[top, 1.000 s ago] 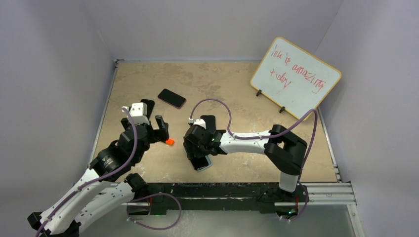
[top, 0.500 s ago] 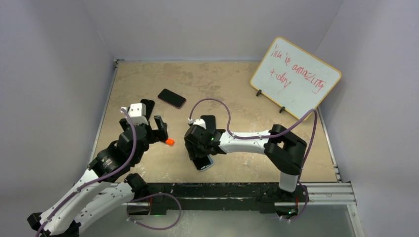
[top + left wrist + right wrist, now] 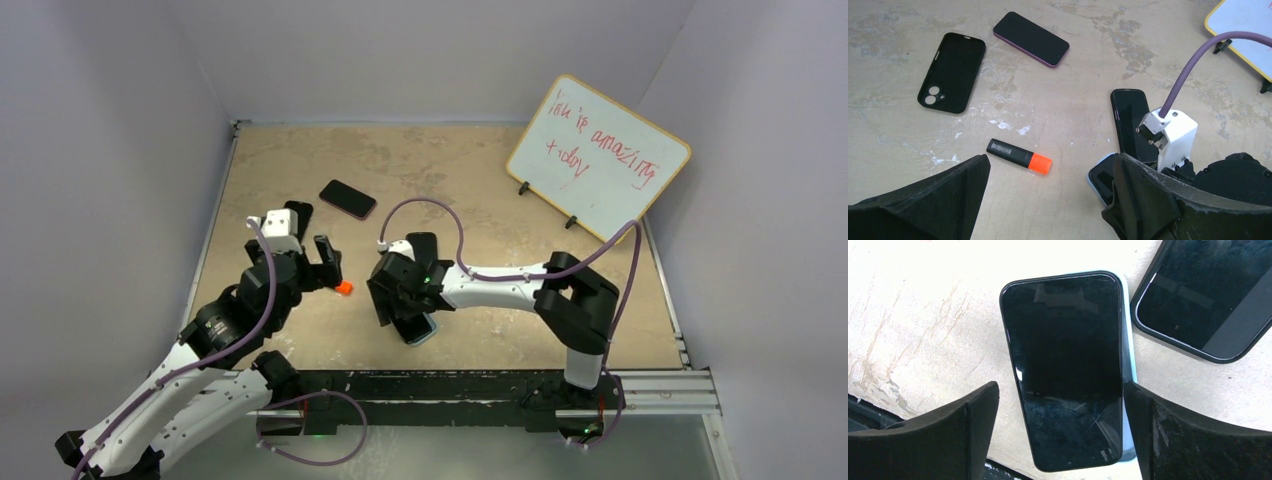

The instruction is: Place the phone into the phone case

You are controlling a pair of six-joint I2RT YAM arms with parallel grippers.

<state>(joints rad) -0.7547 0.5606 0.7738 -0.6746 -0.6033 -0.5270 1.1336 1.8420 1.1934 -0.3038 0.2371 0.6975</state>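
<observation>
A black-screened phone [image 3: 1068,365] lies face up on a light blue phone case [image 3: 1129,365], slightly askew. The blue rim shows only along its right side and top corner. My right gripper [image 3: 1060,405] is open and straddles the phone's near end. Its right finger [image 3: 1148,415] is against the case edge, and its left finger [image 3: 978,415] stands apart from the phone. From above, the phone and case [image 3: 422,331] peek out under the right gripper [image 3: 400,312]. My left gripper [image 3: 322,262] hovers open to their left, holding nothing, over bare table beside the case corner [image 3: 1096,175].
An orange-capped black highlighter [image 3: 1020,156] lies below the left gripper [image 3: 1052,165]. A black phone case [image 3: 952,72] and a purple-edged phone [image 3: 1031,38] lie farther back. A second dark phone [image 3: 1130,120] lies by the right wrist. A whiteboard [image 3: 598,155] stands at the back right.
The right gripper's jaws have spread wider and let go of the phone on the blue case. The left arm has barely moved.
</observation>
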